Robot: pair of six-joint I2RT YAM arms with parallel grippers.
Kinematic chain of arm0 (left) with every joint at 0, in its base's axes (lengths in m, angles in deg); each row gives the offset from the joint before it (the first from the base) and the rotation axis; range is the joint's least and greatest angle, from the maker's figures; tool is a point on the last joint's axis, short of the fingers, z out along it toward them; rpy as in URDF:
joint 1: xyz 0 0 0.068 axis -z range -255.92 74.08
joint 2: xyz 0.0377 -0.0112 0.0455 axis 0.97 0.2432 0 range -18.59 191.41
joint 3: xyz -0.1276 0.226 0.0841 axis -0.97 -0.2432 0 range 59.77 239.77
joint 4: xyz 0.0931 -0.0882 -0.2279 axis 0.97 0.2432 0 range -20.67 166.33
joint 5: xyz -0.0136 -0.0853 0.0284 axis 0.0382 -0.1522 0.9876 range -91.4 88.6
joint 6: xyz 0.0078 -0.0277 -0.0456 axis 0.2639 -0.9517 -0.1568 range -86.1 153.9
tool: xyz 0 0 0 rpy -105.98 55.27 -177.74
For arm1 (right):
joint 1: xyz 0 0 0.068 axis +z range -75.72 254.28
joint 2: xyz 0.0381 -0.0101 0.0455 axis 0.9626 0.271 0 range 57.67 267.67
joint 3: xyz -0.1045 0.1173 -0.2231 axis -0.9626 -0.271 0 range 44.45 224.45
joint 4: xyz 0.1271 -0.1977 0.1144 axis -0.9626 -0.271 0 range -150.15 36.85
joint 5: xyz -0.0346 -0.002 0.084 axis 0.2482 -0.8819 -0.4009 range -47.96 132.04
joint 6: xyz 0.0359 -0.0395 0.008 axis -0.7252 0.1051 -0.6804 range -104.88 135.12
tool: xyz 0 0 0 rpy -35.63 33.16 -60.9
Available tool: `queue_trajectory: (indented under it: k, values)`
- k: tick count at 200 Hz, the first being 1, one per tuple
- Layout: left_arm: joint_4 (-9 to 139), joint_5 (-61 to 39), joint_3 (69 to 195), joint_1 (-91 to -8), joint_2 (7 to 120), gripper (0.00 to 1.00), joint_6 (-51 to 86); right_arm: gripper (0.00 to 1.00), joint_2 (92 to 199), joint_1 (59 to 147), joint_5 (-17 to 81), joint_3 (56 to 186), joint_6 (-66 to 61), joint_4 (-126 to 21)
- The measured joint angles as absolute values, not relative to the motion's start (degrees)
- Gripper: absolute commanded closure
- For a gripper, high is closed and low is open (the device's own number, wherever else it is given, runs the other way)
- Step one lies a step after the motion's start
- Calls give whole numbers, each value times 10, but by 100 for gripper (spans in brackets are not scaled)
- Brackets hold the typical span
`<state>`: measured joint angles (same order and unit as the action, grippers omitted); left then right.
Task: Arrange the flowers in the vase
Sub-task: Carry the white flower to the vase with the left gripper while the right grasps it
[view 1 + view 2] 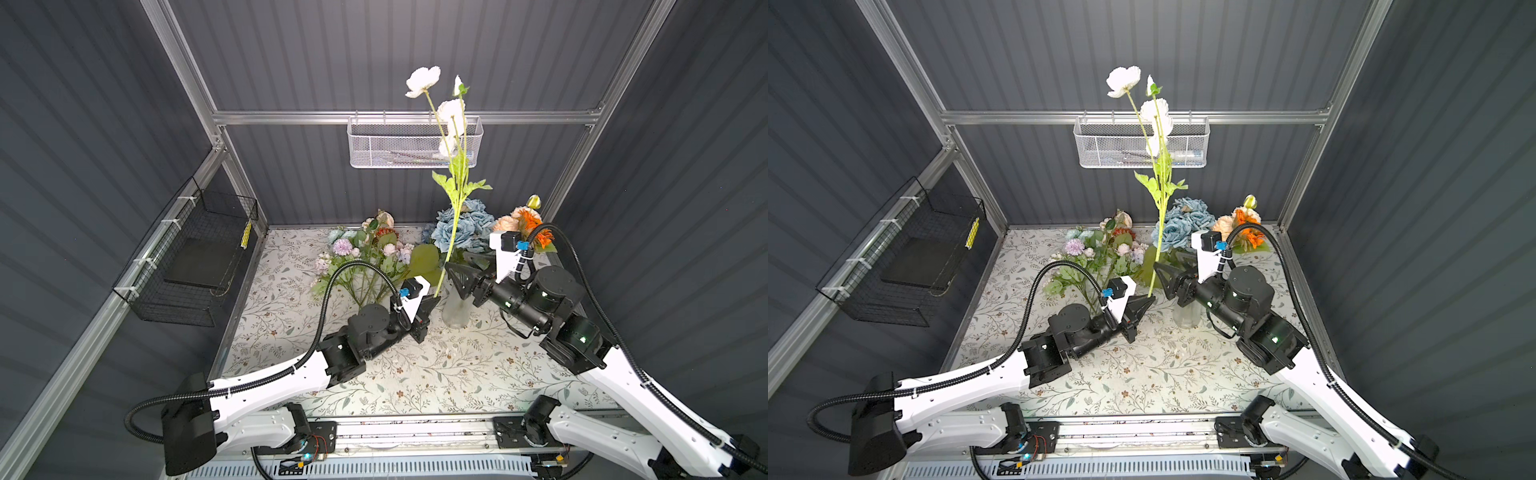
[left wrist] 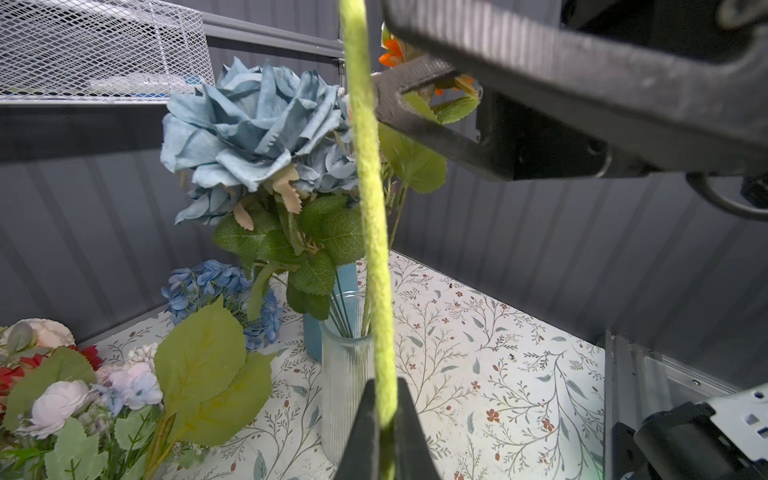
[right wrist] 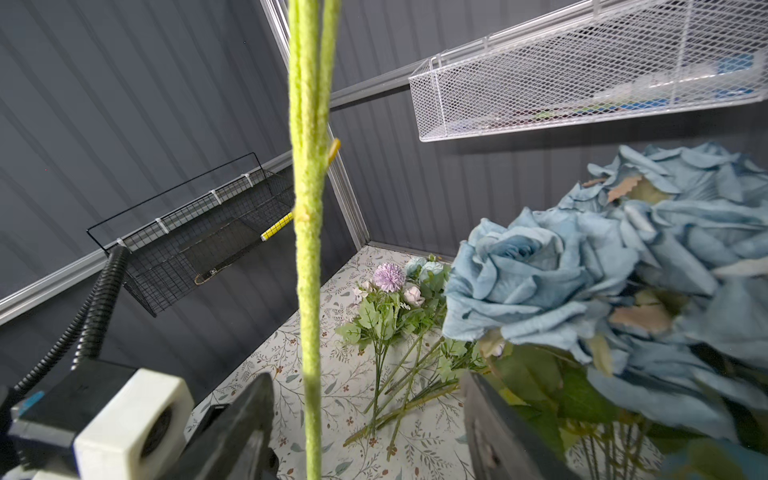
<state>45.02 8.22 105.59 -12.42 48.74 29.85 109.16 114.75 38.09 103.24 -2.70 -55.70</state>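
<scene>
1. My left gripper (image 2: pixel 385 390) is clamped low on the white spray (image 1: pixel 455 199), held upright just beside the clear vase (image 1: pixel 456 311).
2. My right gripper (image 3: pixel 365 382) straddles the stem higher up, jaws apart.
3. Judgement: close squarely, then lower the stem tip into the vase mouth.
4. Floral tabletop (image 1: pixel 415 374). Loose flowers (image 1: pixel 365 253) lie beyond my left gripper. Walls are close.

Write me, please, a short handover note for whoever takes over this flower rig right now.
Left gripper: shut on the bottom of the white spray, holding its stem upright beside the clear glass vase.
Right gripper: open, its jaws on either side of the same stem higher up, not gripping.
Done: blue roses stand upright behind the glass vase; I cannot tell which vessel holds them.
Left: the white spray's stem end is not yet in the vase. A pink and lilac bunch lies on the table, and orange blossoms sit at the back right.
</scene>
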Motion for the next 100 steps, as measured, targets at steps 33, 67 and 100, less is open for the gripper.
queue_trajectory:
  k: [33, 67, 100]
  values:
    - [448, 80, 1056, -115, 500, 100, 298, 49, 1112, 1145, 358, 1033, -29, -535]
    - [443, 80, 1056, -110, 500, 100, 298, 96, 1123, 1133, 344, 1033, -41, -524]
    - [434, 81, 1056, -110, 501, 9, 297, 100, 1121, 1130, 332, 1032, -51, -513]
